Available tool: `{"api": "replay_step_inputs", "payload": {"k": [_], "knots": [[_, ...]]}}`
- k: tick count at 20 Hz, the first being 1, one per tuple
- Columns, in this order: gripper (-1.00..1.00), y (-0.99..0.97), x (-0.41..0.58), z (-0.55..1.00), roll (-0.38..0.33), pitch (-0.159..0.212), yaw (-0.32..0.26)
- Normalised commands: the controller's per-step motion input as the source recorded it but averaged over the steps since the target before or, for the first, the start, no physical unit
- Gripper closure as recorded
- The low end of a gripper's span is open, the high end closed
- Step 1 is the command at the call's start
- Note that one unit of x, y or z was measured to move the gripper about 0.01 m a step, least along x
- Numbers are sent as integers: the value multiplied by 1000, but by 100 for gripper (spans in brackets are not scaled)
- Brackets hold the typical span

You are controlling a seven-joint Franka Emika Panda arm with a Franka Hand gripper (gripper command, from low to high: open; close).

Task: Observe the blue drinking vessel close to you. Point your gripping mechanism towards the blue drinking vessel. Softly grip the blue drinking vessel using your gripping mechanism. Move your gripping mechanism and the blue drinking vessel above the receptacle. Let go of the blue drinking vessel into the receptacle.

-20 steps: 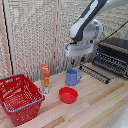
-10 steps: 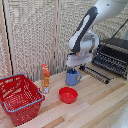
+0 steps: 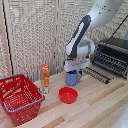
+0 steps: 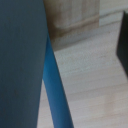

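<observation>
1. The red basket (image 3: 20,97) sits at the exterior view's left on the wooden table (image 3: 100,102).
2. An orange bottle (image 3: 46,78) stands just beside it.
3. A red bowl (image 3: 68,94) lies near the blue mug (image 3: 73,77).
4. The gripper (image 3: 75,67) sits on the mug's top; whether its fingers grip it, I cannot tell.

Light wooden tabletop (image 3: 95,107), planks running across. On it at the exterior view's left sits the red basket (image 3: 19,98) with its blue-grey rim. Beside that stands an orange bottle (image 3: 46,78), then a small red bowl (image 3: 68,94). The blue mug (image 3: 73,77) stands behind the bowl. A black rack-like appliance (image 3: 111,56) occupies the far right.
</observation>
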Motion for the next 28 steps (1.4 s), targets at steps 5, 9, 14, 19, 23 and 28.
{"api": "replay_step_inputs", "payload": {"k": [5,9,14,19,23,28], "knots": [[100,-1,7,72,-5,-21,-10],[100,2,-5,206,0,-25,-76],[100,0,-27,560,0,-28,-154],[100,0,230,982,-1,10,-201],[100,26,363,1000,-3,21,-152],[100,422,263,968,0,39,-73]]}}
